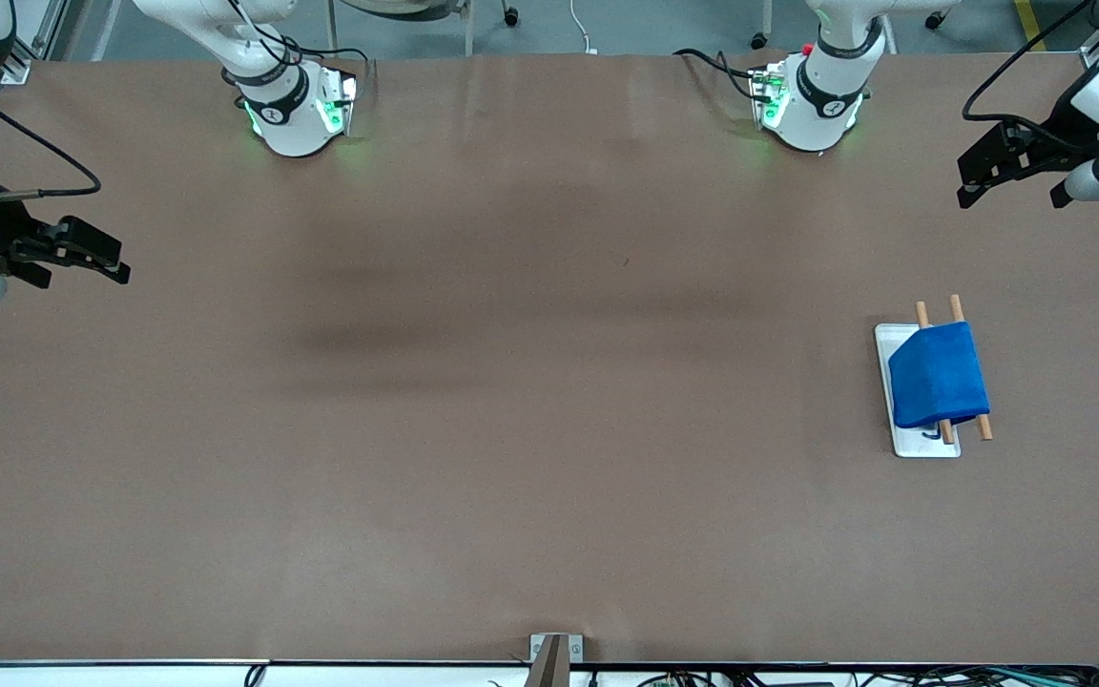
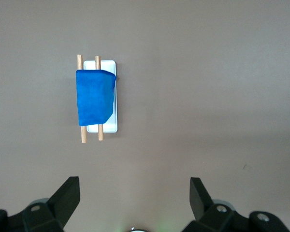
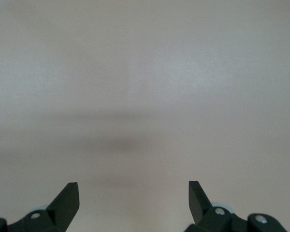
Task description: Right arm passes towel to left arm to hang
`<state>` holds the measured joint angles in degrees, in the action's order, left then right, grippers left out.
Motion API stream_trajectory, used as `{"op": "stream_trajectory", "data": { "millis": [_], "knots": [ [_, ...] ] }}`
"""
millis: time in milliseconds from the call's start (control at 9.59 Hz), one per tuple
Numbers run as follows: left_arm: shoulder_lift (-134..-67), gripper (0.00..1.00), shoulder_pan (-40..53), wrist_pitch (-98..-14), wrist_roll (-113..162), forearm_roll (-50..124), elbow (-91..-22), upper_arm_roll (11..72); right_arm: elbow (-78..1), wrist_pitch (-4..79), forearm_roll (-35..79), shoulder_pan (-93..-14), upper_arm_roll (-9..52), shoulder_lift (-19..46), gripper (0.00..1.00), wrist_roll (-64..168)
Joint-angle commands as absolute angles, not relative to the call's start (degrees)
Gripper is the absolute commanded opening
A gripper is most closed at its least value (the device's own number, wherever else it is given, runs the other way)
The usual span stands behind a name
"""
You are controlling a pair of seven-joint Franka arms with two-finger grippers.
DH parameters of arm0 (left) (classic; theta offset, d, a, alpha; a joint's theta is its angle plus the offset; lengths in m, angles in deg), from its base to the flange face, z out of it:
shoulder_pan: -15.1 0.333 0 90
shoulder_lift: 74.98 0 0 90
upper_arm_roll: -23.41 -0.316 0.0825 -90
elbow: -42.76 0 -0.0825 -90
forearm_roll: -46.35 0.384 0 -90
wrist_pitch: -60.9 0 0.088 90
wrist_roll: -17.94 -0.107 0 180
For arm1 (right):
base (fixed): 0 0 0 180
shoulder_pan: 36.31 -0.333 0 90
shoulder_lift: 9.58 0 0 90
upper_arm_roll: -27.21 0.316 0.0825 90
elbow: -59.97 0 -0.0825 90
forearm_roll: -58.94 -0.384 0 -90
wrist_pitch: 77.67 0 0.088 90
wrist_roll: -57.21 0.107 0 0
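The blue towel point(image 1: 937, 374) hangs folded over two wooden rods point(image 1: 985, 429) of a rack with a white base point(image 1: 922, 444), toward the left arm's end of the table. The left wrist view shows the towel point(image 2: 94, 96) on the rack base point(image 2: 108, 126) from above. My left gripper point(image 1: 1009, 196) is open and empty, held high over the table edge at the left arm's end; its open fingers show in its wrist view point(image 2: 135, 193). My right gripper point(image 1: 82, 272) is open and empty over the right arm's end of the table, and shows over bare table in its wrist view point(image 3: 134, 195).
The brown table top point(image 1: 511, 382) stretches between the two arm bases point(image 1: 297, 105) point(image 1: 812, 95). A small metal bracket point(image 1: 554, 658) sits at the table edge nearest the front camera.
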<state>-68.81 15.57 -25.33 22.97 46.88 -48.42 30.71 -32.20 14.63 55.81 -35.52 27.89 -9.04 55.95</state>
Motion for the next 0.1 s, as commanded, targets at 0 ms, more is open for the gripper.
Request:
{"op": "stream_trajectory", "data": {
  "millis": [0],
  "knots": [
    [-70.76, 1.0, 15.1, -25.06, 22.6, 46.35, -48.03, 30.35, -32.49, 14.62, 55.87, -34.46, 28.26, -9.32, 1.0, 56.06]
  ]
}}
